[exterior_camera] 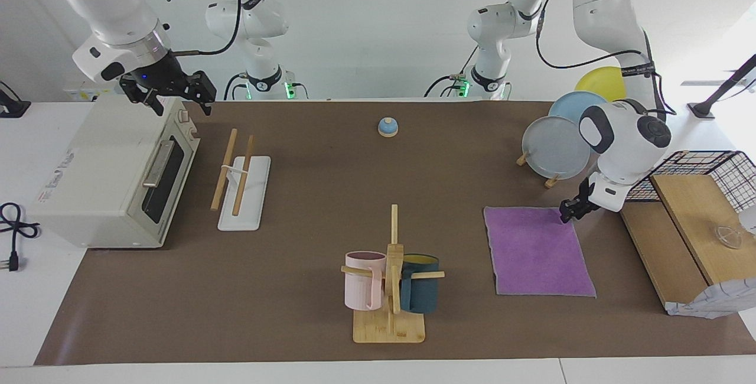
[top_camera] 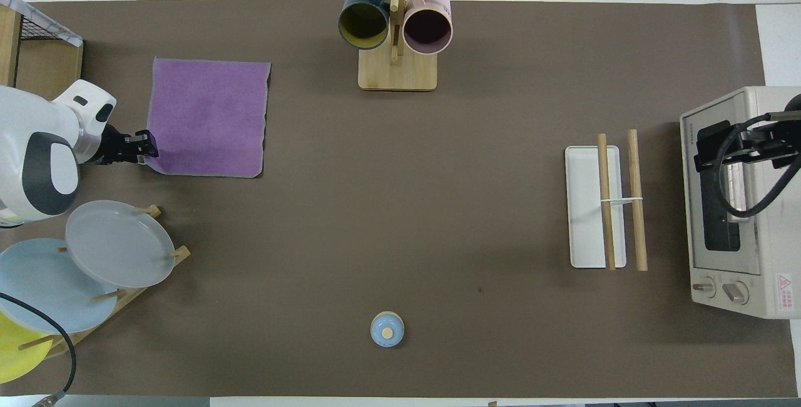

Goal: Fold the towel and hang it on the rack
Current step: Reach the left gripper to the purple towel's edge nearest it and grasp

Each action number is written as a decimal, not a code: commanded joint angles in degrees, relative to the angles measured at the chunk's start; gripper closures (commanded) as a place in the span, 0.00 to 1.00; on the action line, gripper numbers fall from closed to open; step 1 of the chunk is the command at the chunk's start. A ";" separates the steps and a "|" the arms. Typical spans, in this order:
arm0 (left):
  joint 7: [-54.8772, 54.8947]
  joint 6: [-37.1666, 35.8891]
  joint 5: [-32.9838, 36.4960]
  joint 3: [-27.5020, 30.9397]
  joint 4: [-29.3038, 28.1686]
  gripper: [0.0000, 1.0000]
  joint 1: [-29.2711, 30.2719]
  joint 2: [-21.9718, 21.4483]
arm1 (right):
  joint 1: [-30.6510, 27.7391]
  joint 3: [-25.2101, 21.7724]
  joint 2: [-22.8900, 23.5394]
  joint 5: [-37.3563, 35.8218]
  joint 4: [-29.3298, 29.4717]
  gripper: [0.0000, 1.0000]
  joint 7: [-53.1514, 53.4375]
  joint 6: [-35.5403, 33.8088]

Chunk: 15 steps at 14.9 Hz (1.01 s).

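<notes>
Purple towel [exterior_camera: 540, 251] flat on counter [exterior_camera: 331, 195], left tool [exterior_camera: 572, 210] at its robot-side corner.
Facing view: can't tell that tool's gap; pinch only the corner layer, then lift low. Right tool [exterior_camera: 171, 91] waits over toaster oven [exterior_camera: 112, 174], looks spread, empty.
Overhead view: rack [top_camera: 604, 206] well apart, toward right arm's end.

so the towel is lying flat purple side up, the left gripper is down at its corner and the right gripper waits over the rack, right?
One thing is off: the right gripper waits over the toaster oven, not the rack, as the facing view shows. The rest holds: the towel lies flat, purple side up, with the left gripper at its corner.
</notes>
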 commanded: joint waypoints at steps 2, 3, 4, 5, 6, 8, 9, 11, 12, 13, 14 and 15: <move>-0.71 -1.88 -0.83 -0.37 -0.15 0.98 0.45 -0.27 | -0.23 0.09 -0.85 -0.46 -0.69 0.00 -0.58 -0.68; -0.88 -2.23 -0.83 -0.37 -0.15 1.00 0.45 -0.36 | -0.23 0.09 -0.85 -0.46 -0.69 0.00 -0.50 -0.68; -0.88 -3.28 -0.83 -0.37 -0.06 1.00 0.45 -0.36 | -0.23 0.09 -0.85 -0.46 -0.69 0.00 -0.58 -0.68; -0.88 -3.55 -0.83 -0.29 -0.06 1.00 0.45 -0.44 | -0.23 0.09 -0.85 -0.46 -0.69 0.00 -0.50 -0.68; -0.88 -3.55 -0.83 -0.37 -0.06 1.00 0.36 -0.44 | -0.23 0.09 -0.85 -0.46 -0.69 0.00 -0.50 -0.68; -0.36 -3.82 -0.83 -0.28 0.29 1.00 -0.25 -0.44 | -0.23 0.09 -0.85 -0.46 -0.69 0.00 -0.50 -0.68; -0.01 -3.64 -0.74 -0.28 0.46 1.00 -0.34 -0.79 | -0.23 0.09 -0.85 -0.46 -0.69 0.00 -0.58 -0.68; 1.91 -3.55 -0.22 -0.28 1.08 1.00 -0.60 -1.84 | -0.23 0.09 -0.85 -0.46 -0.69 0.00 -0.58 -0.68; 3.67 -3.64 -0.21 -0.46 1.17 1.00 -0.78 -2.81 | -0.23 0.09 -0.85 -0.46 -0.60 0.00 -0.50 -0.68; 6.04 -3.64 -0.13 -0.46 1.26 1.00 -1.56 -4.03 | -0.23 0.01 -0.85 -0.46 -0.69 0.00 -0.50 -0.68; 7.63 -3.73 -0.13 -0.46 1.52 1.00 -2.44 -4.83 | -0.23 0.09 -0.85 -0.46 -0.69 0.00 -0.58 -0.68; 8.16 -3.81 0.40 -0.46 1.78 1.00 -3.67 -5.36 | -0.23 0.09 -0.85 -0.46 -0.69 0.00 -0.50 -0.68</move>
